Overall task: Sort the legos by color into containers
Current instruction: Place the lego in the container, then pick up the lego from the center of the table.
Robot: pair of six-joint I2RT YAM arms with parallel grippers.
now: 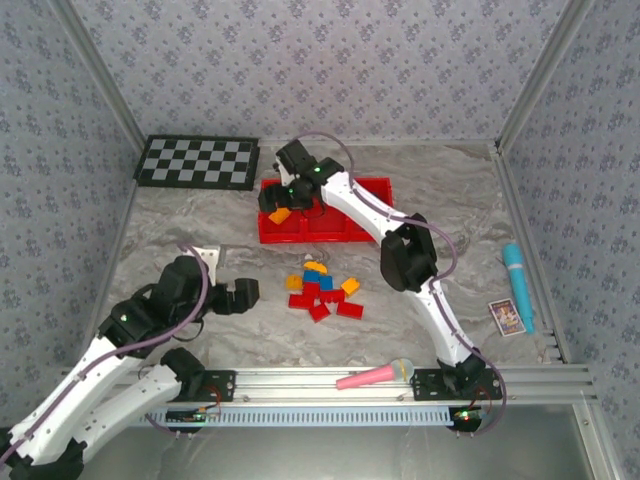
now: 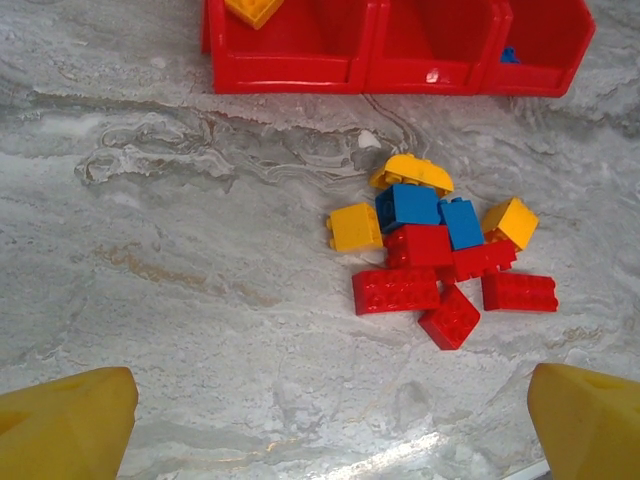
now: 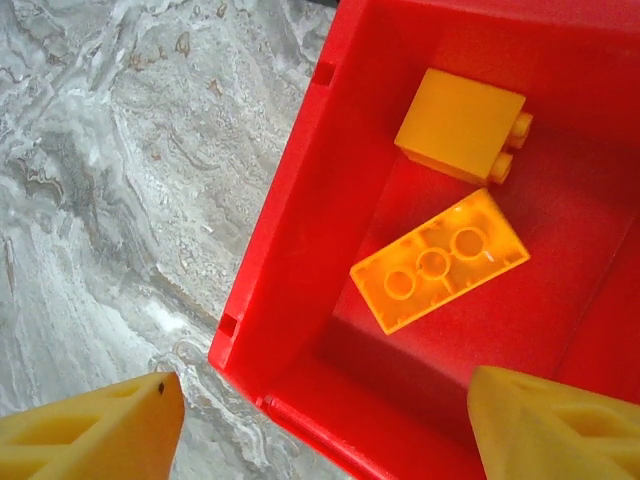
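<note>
Marbled grey tabletop [image 1: 200, 230] inside papered walls carries the work, with a red tray [image 1: 320, 236] of three compartments at the far side. The right gripper [image 3: 325, 425] hangs over the tray's left compartment. Its yellow fingers [image 3: 100, 430] are spread wide with nothing between them. Just beyond and between those fingers, on the compartment floor, lie two orange-yellow bricks: a chunky one [image 3: 460, 125] on its side and a flat one [image 3: 440, 262] with its hollow underside up. They lie just beside each other.

The left gripper [image 2: 325, 425] hovers high over the table, released too. Its fingers [image 2: 65, 425] are at the bottom corners of the left wrist view and empty. Straight ahead of them, slightly to the right, sits the loose pile of bricks [image 2: 440, 250]: about five red, two blue and three or four yellow, heaped and touching. Farther ahead, a speck of blue [image 2: 508, 55] shows in the tray's right compartment. Whether the middle compartment holds anything cannot be told.

So the sorting looks early. Two yellows and probably one blue are in place, and roughly ten bricks lie unsorted on the table, all the reds among them.
</note>
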